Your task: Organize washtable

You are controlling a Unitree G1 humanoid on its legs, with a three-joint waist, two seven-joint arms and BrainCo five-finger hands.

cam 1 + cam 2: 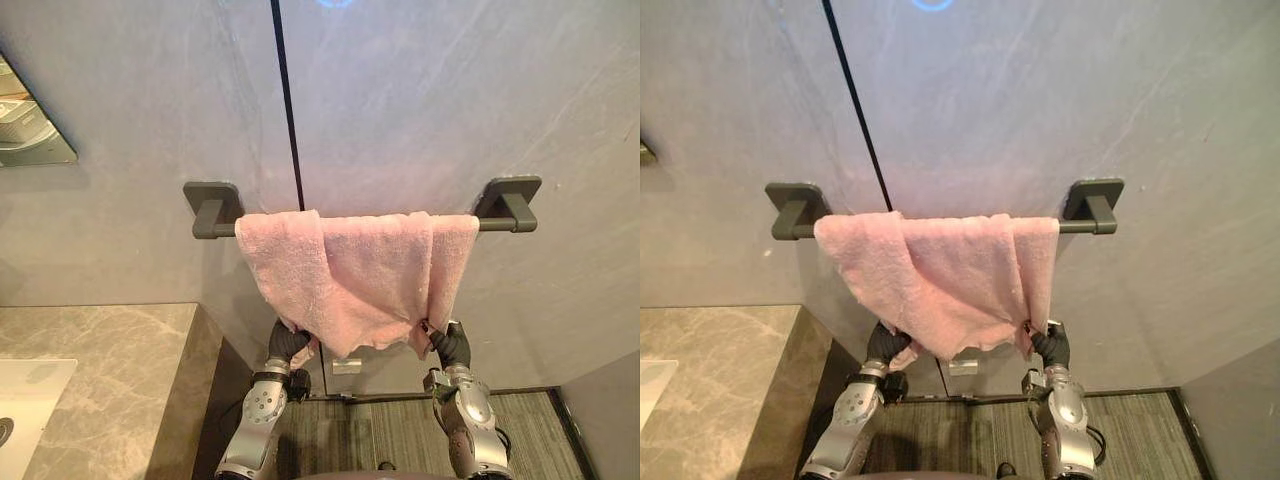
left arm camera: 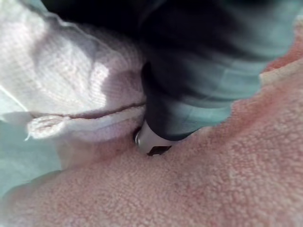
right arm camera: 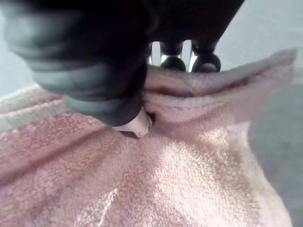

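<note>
A pink towel hangs draped over a dark grey wall rail, bunched and uneven along its lower edge. My left hand reaches up under the towel's lower left corner and is shut on the cloth; in the left wrist view the towel presses against its thumb. My right hand holds the lower right corner, and its fingers curl over the hem of the towel with the thumb pinching it.
A beige marble washtable counter with a white basin lies at the lower left. A mirror corner shows at the upper left. The grey wall has a dark vertical seam. Striped flooring lies below.
</note>
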